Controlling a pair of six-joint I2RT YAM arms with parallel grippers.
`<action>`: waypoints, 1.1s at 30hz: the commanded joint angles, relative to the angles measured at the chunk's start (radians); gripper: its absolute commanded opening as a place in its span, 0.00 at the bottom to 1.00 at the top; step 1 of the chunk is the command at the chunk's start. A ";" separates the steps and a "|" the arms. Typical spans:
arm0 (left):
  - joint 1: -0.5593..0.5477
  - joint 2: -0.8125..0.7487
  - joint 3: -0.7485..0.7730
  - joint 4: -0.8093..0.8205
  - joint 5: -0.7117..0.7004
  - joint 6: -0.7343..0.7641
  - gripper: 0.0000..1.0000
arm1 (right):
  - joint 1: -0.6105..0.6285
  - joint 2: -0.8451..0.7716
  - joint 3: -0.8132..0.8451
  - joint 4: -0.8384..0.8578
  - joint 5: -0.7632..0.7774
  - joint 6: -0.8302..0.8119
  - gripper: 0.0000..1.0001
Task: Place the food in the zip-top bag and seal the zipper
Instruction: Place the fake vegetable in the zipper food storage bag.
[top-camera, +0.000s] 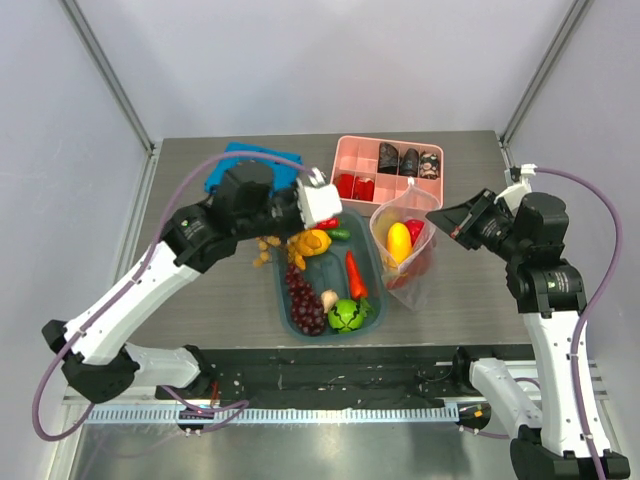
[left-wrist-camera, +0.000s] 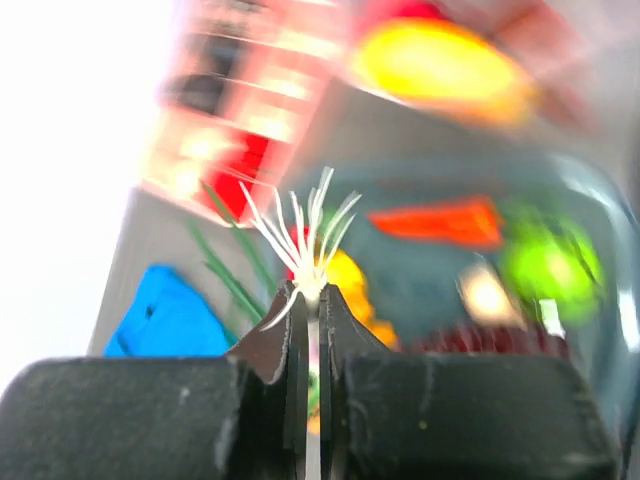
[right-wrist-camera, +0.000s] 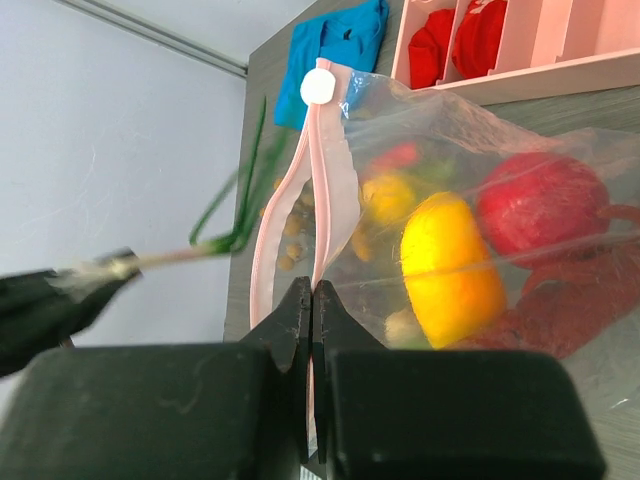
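Left fingers (left-wrist-camera: 283, 345) clamped on green onion (right-wrist-camera: 236, 232); right fingers (right-wrist-camera: 292, 325) pinched on zipper (right-wrist-camera: 338, 195), propping zip-top bag (right-wrist-camera: 470, 110). We feed leaves in first, beyond right fingers.

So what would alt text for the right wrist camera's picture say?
The right gripper pinches the pink zipper of the zip-top bag, which holds a yellow fruit and red food. At left, the left gripper holds a green onion.
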 joint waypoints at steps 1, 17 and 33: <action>0.068 -0.104 -0.097 0.607 -0.162 -0.427 0.00 | -0.002 0.011 -0.008 0.094 -0.036 0.031 0.01; -0.046 0.092 -0.304 1.649 0.072 -0.622 0.00 | -0.010 0.069 -0.003 0.159 -0.105 0.142 0.01; -0.099 0.023 -0.644 1.742 0.103 -0.736 0.00 | -0.048 0.088 -0.014 0.220 -0.198 0.225 0.01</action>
